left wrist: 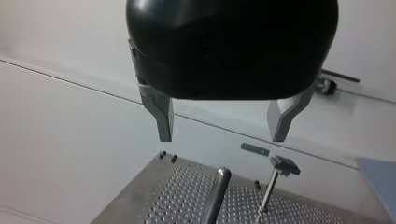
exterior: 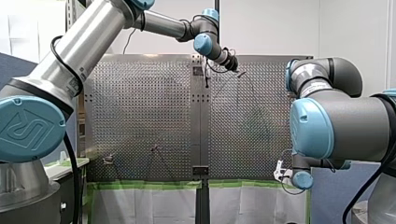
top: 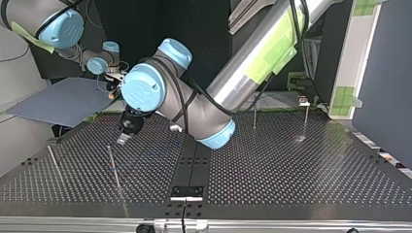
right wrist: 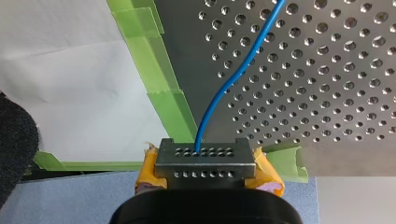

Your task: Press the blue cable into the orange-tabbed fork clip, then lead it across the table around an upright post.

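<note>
We judge this to be the opening of the first step: the blue cable (right wrist: 224,86) is in hand but not yet pressed into any clip. Our right gripper (right wrist: 205,162) holds a grey metal block at the cable's end between its yellow pads (right wrist: 267,173). From there the cable runs ahead in a soft curve over the perforated table (right wrist: 327,70), just past the green tape (right wrist: 161,74) on the table's edge. In the front view this gripper sits low at the right of the frame, off the plate's near corner.

Our left gripper (left wrist: 219,137) is spread wide, with nothing between its metal fingers (left wrist: 161,114). It hangs above the table, with an upright post (left wrist: 215,193) and a T-headed fixture (left wrist: 282,164) on a stem below and ahead of it. In the top view it hovers left of centre, near a thin post (top: 114,170).

We cannot make out an orange tab on any fixture, so we cannot tell which one is the fork clip.

The next move, as we read it, calls for three things:
- Carry the held end in from the table's edge to the clip.
- Line the cable up over the fork's slot.
- Push it down until it seats.

The cable is limp, so we would keep it lightly taut and clear of the posts on the way. The free left gripper is well placed to steady or take over the run afterwards.
</note>
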### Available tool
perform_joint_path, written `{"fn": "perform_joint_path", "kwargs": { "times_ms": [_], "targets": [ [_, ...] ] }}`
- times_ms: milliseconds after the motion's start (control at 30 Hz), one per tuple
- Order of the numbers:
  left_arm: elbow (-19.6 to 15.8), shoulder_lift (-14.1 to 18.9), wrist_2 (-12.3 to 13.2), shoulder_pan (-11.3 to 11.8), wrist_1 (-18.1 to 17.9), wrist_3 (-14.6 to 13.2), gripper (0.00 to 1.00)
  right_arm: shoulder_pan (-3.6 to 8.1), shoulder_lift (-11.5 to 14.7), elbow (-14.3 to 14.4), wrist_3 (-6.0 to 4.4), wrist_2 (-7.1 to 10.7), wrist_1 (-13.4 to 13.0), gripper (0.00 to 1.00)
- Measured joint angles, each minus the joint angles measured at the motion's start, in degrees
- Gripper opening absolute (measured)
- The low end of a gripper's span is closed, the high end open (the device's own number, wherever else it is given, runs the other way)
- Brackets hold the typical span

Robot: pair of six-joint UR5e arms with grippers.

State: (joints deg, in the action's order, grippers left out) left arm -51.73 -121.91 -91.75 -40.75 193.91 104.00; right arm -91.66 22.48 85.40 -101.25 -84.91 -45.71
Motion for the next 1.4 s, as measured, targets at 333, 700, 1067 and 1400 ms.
{"fn": "perform_joint_path", "kwargs": {
  "times_ms": [333, 700, 1067, 1400],
  "targets": [
    [0.0, 0.0, -3.7, -0.3, 0.2, -4.2, 1.00, 0.17, 0.0, 0.0, -0.35, 0.25, -0.1, 0.00],
    [0.1, 0.0, -4.0, -0.5, 0.0, -4.5, 1.00, 0.27, -0.1, 0.0, -0.72, 0.34, -0.1, 0.00],
    [0.1, 0.0, -6.2, -0.6, 1.2, -4.6, 1.00, 0.22, -0.1, 0.0, -0.71, 0.60, 0.0, 0.00],
    [0.1, 0.0, -11.1, -0.6, 4.8, -5.8, 1.00, 0.15, -0.1, 0.0, -0.72, 0.70, -0.1, 0.00]
  ]
}}
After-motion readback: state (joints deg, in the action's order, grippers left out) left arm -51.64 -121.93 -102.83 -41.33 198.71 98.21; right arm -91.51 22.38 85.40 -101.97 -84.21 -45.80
